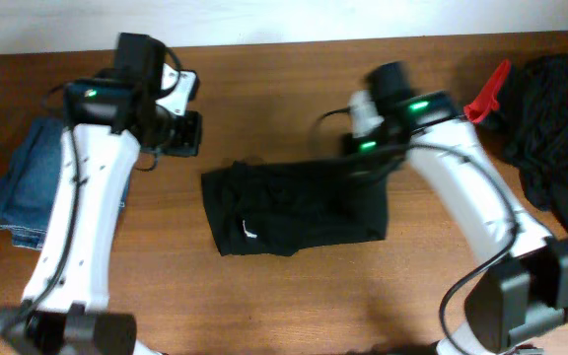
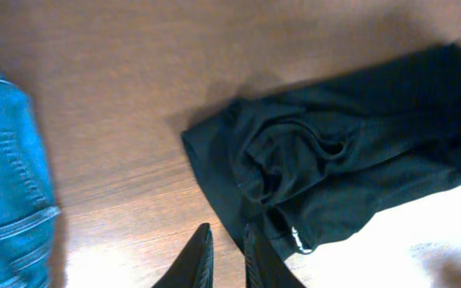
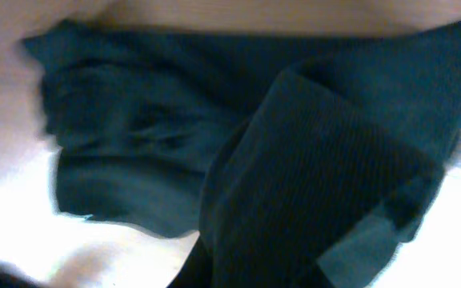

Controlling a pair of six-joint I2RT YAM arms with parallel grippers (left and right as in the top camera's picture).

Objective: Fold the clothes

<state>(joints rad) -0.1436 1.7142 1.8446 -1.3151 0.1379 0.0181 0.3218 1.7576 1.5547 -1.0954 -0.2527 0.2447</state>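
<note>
**Visitor:** Where is the black shirt (image 1: 294,209) right now?

**Onlooker:** Flat on the wooden table (image 1: 294,69), between the 2 arms and doubled over into a rough rectangle. A small white label (image 1: 249,232) shows near the shirt's lower left corner.

**Visitor:** And the right gripper (image 1: 356,164)?

**Onlooker:** It is at the shirt's upper right edge, blurred from overhead. Its wrist camera sees a thick fold of the shirt drawn up toward the lens, hiding the fingers. The jaws are clamped tight on that fold.

**Visitor:** The left gripper (image 2: 229,258)?

**Onlooker:** It hangs just off the shirt's upper left corner, over bare wood. Its 2 dark fingers (image 2: 194,260) stand a narrow slit apart with nothing between them. They point toward the shirt's crumpled left edge.

**Visitor:** Anything else around the shirt?

**Onlooker:** Blue denim jeans (image 1: 28,182) lie well to the shirt's left, beyond the left arm. A heap of black garments (image 1: 560,138) sits well to the shirt's right. A red object (image 1: 489,94) lies just beside that heap, on the side nearer the shirt. I cannot tell what the red object is.
</note>
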